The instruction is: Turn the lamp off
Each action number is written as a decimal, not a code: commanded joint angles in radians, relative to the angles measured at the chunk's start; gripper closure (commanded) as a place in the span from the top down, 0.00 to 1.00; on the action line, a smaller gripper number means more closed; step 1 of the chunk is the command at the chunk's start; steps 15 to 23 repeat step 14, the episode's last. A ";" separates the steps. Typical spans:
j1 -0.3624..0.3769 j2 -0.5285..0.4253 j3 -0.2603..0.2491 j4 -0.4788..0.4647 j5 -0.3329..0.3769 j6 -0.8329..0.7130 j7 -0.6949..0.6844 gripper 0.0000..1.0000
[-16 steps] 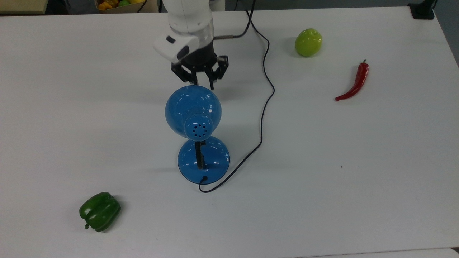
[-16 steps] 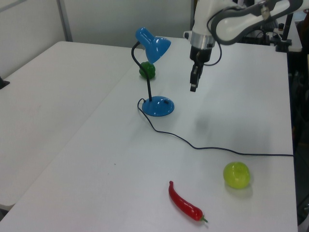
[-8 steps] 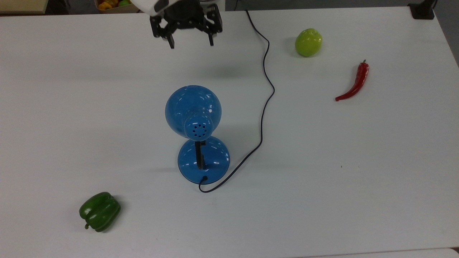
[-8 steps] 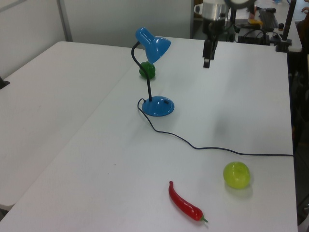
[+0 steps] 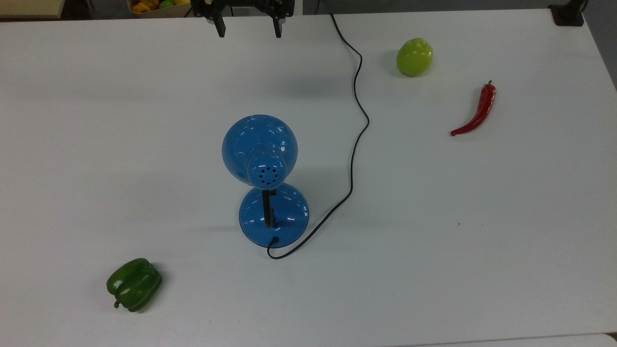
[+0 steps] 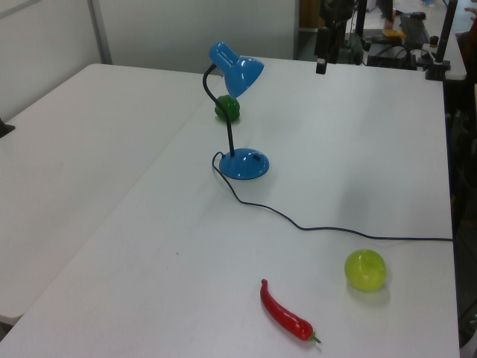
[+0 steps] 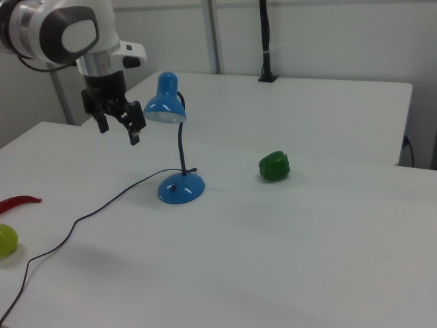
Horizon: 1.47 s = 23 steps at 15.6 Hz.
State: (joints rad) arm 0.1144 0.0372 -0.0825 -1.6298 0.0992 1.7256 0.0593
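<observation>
Gripper [image 5: 248, 33] is cut off at the top view's upper edge, just the two black fingertips [image 5: 221, 30] and some linkage showing, spread wide apart with nothing between them. In the right view the gripper [image 7: 118, 130] shows whole, with the white arm [image 7: 65, 31] above it, hanging in the air beside the shade and clear of it. In the left view it is small and dark against background clutter, hard to make out.

Lamp [image 5: 262, 159] stands upright near the middle of the white table [image 5: 506, 217]. Glossy blue domed shade with a ring of vent holes on its cap in the top view; the shade overlaps the round blue base [image 5: 289, 221] and hides most of the black neck. The side views show what the top view hides: in the right view the lamp [image 7: 167, 102] has a thin curved neck rising from the base, with the shade tilted down. In the left view the lamp [image 6: 237, 71] partly covers the green bell pepper [image 6: 228, 110] behind it. Cannot tell whether the bulb is lit.

Thin dark cord [image 5: 354, 144] leaves the base and snakes across the table to the top view's upper edge.

Green bell pepper [image 5: 134, 284], shiny and lobed, lies well apart from the lamp. Round lime-green fruit [image 5: 414, 57] and curved glossy red chili [image 5: 477, 113] lie near each other; in the right view both are cut off at the right view's left edge.
</observation>
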 commanded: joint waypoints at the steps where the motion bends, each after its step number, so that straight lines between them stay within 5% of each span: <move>1: -0.030 -0.005 0.013 0.038 0.001 -0.029 0.037 1.00; 5: -0.116 -0.005 0.111 0.034 -0.028 -0.020 -0.019 1.00; 9: -0.116 0.000 0.110 0.031 -0.033 -0.001 -0.140 1.00; 23: -0.105 0.006 0.109 0.028 -0.041 0.025 -0.134 1.00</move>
